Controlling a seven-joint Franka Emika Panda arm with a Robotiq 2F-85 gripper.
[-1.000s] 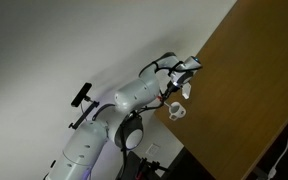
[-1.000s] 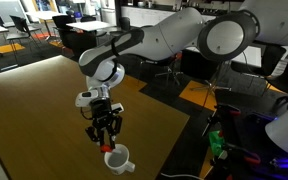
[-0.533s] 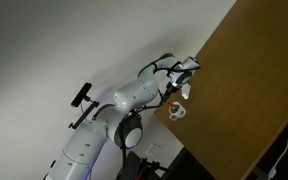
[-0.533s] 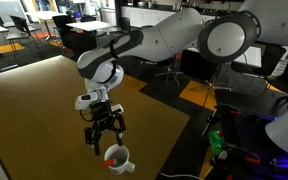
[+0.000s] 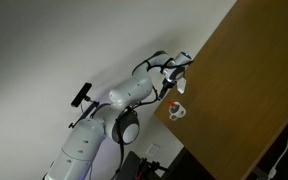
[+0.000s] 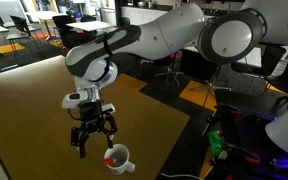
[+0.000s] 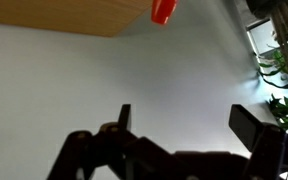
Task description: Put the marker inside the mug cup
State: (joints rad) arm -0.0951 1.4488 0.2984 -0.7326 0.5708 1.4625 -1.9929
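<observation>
The white mug cup [image 6: 118, 158] stands on the brown table near its corner, seen in both exterior views and small in one [image 5: 178, 112]. The red marker [image 6: 111, 162] pokes out of its dark inside. My gripper [image 6: 92, 137] hangs open to the left of the mug and a little above it, apart from it, with nothing between its fingers. In the wrist view the gripper [image 7: 184, 122] shows two dark fingers spread wide against a pale background. A red piece, the marker [image 7: 164, 10], sits at the top edge against the wood. The mug itself is not clear there.
The wooden table [image 6: 34, 100] stretches behind the arm, and its edge and corner lie close to the mug. Office chairs [image 6: 174, 68] and desks stand beyond. A green thing [image 6: 216, 146] and cables lie on the floor at the right.
The gripper went from shut on the marker above the mug to open. The marker now rests in the mug, and the arm has moved only slightly.
</observation>
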